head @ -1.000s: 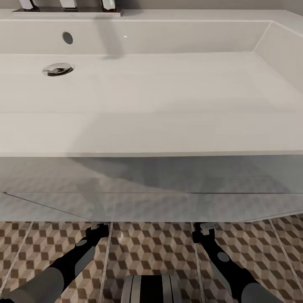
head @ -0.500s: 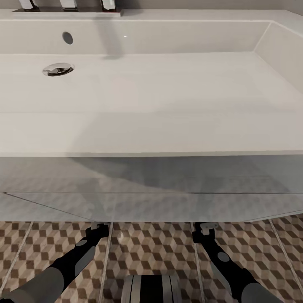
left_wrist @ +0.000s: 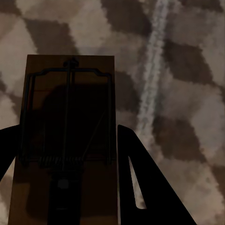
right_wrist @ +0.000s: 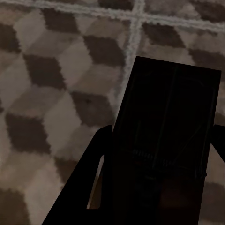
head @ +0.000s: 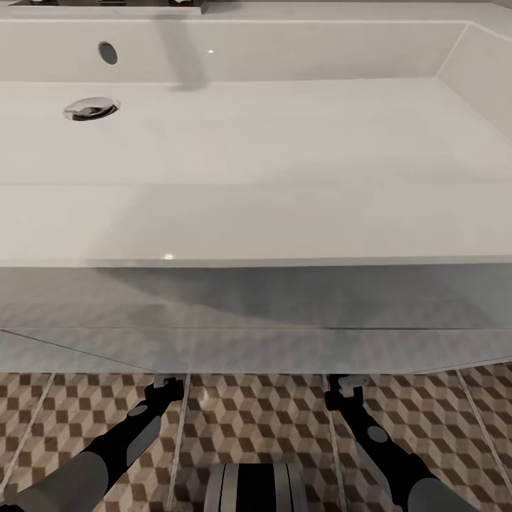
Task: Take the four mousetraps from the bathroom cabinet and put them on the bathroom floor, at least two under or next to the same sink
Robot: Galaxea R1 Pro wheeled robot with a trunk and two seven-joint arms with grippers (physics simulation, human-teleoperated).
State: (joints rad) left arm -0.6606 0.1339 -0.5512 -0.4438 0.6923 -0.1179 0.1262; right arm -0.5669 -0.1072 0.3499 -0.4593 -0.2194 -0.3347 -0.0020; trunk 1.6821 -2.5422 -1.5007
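Below the sink (head: 284, 220), each tool grips a mousetrap (left_wrist: 70, 140).

A rendered bathroom: a wide white rectangular sink (head: 284, 142) on a boxy white vanity (head: 256, 313), its chrome drain (head: 91, 108) at ten o'clock in the head view, above a floor (head: 263, 419) tiled in brown-and-beige cube pattern with pale grout.

floor (head: 270, 412): brown, beige and white cube tiles with pale lines | white sink box (head: 284, 341) hung above it | mousetraps (left_wrist: 68, 140) (right_wrist: 168, 140): touching it or not, could not tell
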